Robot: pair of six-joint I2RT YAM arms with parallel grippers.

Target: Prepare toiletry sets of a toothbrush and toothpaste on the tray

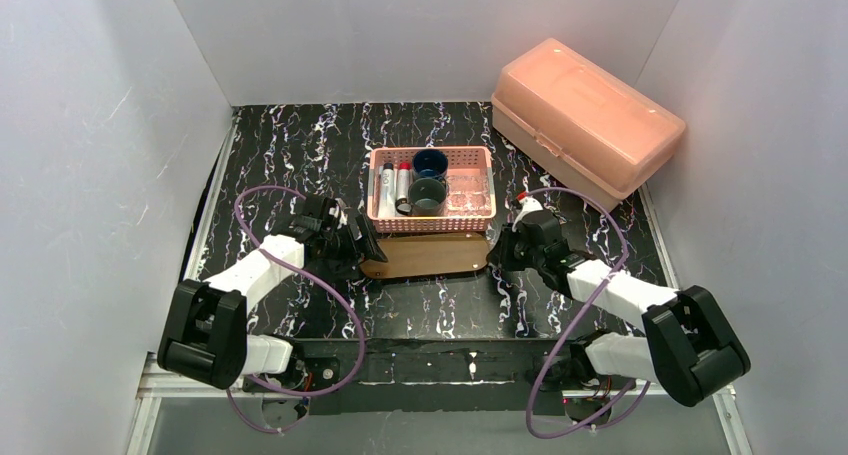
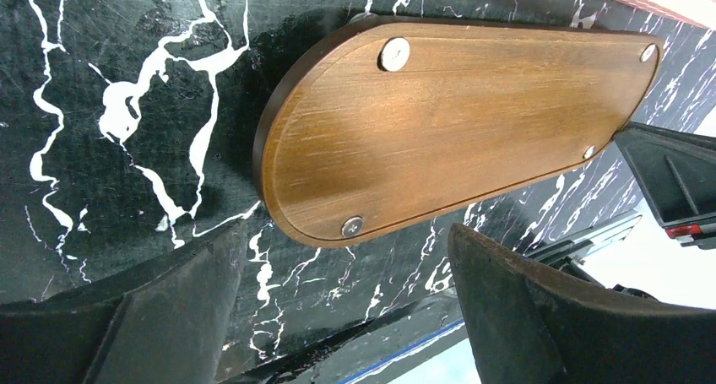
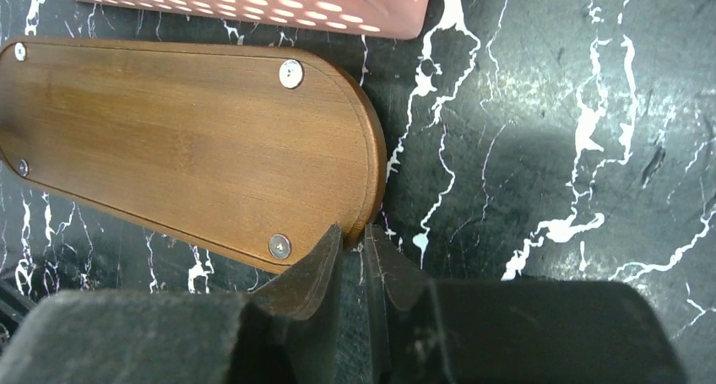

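Observation:
The brown wooden tray point(image 1: 425, 255) lies on the black marble table just in front of the pink mesh basket point(image 1: 430, 223), showing screws at its corners. My right gripper point(image 1: 497, 250) is at the tray's right end. In the right wrist view the right gripper point(image 3: 352, 232) has its fingertips closed over the rim of the tray point(image 3: 186, 139). My left gripper point(image 1: 365, 245) stands open at the tray's left end. In the left wrist view the left gripper point(image 2: 348, 266) holds nothing, just short of the tray point(image 2: 456, 122). Two slim white items point(image 1: 394, 185) lie in the basket; toothbrush or toothpaste I cannot tell.
The basket also holds a dark blue mug point(image 1: 430, 162), a grey-green cup point(image 1: 427, 197) and a clear glass point(image 1: 467, 190). A large salmon lidded box point(image 1: 585, 115) stands at the back right. White walls close in the table on three sides.

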